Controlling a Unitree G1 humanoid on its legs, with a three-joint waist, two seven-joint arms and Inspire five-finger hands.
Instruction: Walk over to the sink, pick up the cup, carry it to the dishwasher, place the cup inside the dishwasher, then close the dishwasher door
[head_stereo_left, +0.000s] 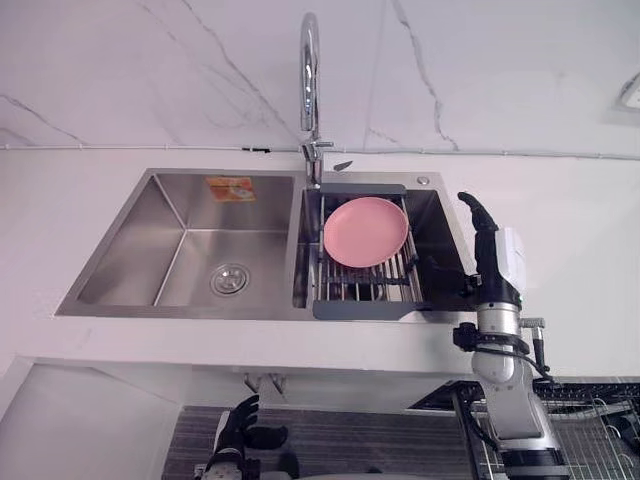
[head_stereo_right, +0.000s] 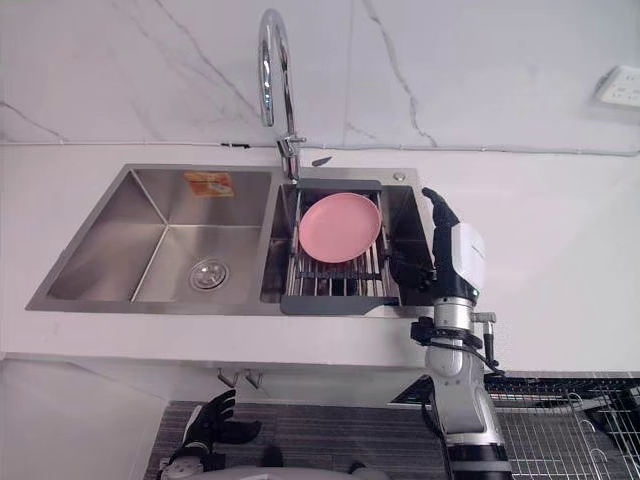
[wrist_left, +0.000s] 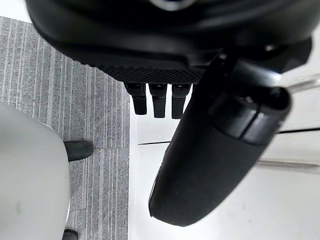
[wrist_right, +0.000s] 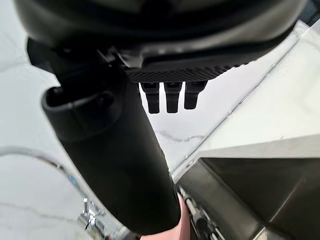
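Observation:
My right hand (head_stereo_left: 490, 250) is raised over the right edge of the steel double sink (head_stereo_left: 180, 215), fingers straight and open, holding nothing. It hangs just right of a pink plate (head_stereo_left: 365, 232) that leans on a grey drying rack (head_stereo_left: 360, 295) across the right basin. In the right wrist view the thumb (wrist_right: 115, 150) points toward the plate's rim (wrist_right: 180, 225) and the basin wall (wrist_right: 250, 190). My left hand (head_stereo_left: 240, 425) hangs low below the counter, over the grey striped floor, open and empty; its thumb (wrist_left: 215, 150) sticks out in the left wrist view.
A tall chrome faucet (head_stereo_left: 310, 80) rises behind the sink's divider. The left basin has a drain (head_stereo_left: 230, 278). White counter (head_stereo_left: 570, 250) surrounds the sink, with a marble wall behind. A wire dishwasher rack (head_stereo_left: 590, 430) sticks out at the lower right, under the counter.

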